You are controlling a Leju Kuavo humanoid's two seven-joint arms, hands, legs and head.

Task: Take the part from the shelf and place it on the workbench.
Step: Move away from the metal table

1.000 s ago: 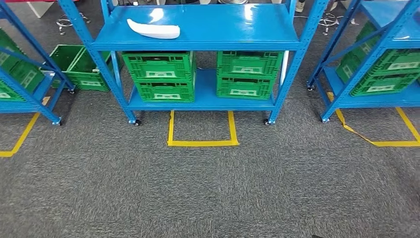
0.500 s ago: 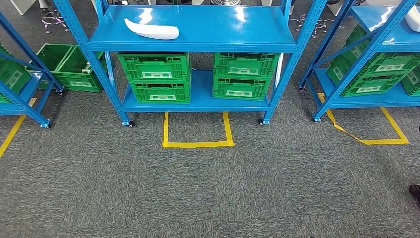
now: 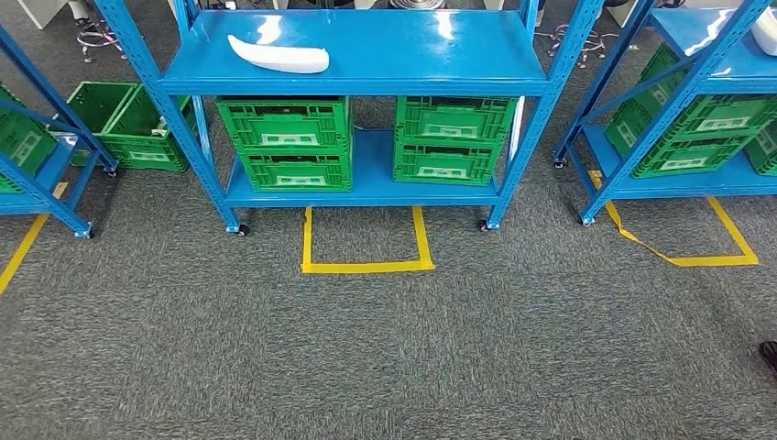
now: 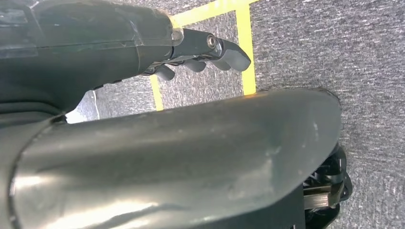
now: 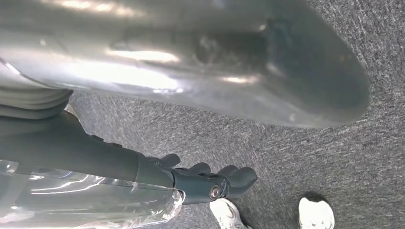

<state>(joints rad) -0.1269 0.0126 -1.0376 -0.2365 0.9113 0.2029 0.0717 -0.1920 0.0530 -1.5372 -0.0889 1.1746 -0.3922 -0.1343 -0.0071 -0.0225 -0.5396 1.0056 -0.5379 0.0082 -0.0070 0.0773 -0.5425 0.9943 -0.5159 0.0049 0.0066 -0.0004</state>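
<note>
On shelf (image 3: 366, 55) part (image 3: 278, 55); both hands hang empty, well apart.

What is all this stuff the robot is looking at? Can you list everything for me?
White parts: two, white, one lying on the top level of the middle shelf, toward its left end, one on the right shelf.
Shelves: three, blue; one in the middle, one cut off at each side.
Crates: green, four stacked in two pairs on the middle shelf's lower level, others on the side shelves and on the floor at left.
Tape outlines: yellow, on the grey carpet in front of the shelves.
Shoes: two, white, a person's, on the carpet near the right hand.
Left hand: one, dark, holding nothing, hanging over the carpet.
Right hand: one, dark, holding nothing.
</note>
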